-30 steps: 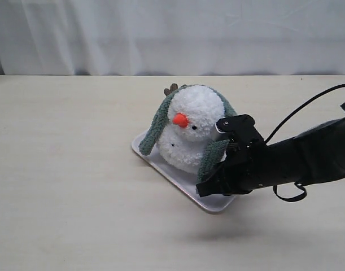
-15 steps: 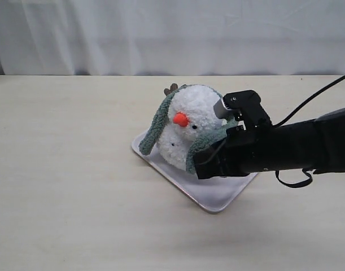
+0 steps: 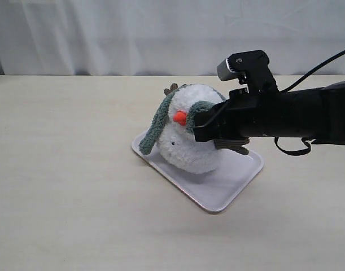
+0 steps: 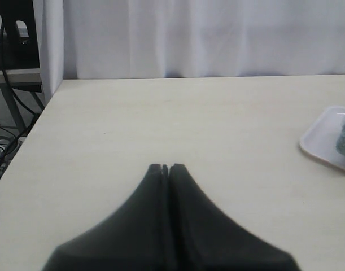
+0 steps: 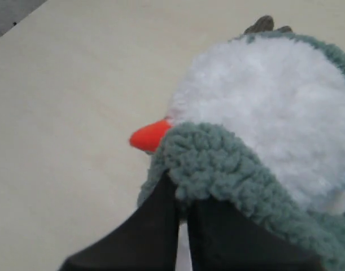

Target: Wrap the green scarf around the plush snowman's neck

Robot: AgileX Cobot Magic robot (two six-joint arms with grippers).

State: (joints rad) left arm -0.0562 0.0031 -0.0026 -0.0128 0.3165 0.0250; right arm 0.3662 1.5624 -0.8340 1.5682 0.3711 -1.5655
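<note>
The right arm reaches in almost level from the right edge of the tabletop point(image 3: 65, 169). The right gripper point(image 3: 196, 129) has its jaws pinched on one end of the green scarf point(image 3: 154, 127), holding it across the face of the plush snowman point(image 3: 189, 155), which stands on the white tray point(image 3: 231, 183) about mid-tabletop. A second ago that arm sloped lower, with the scarf end hanging beside the snowman's body. The left gripper point(image 4: 165, 167), jaws pressed together on nothing, hovers over the tabletop near its left edge.
</note>
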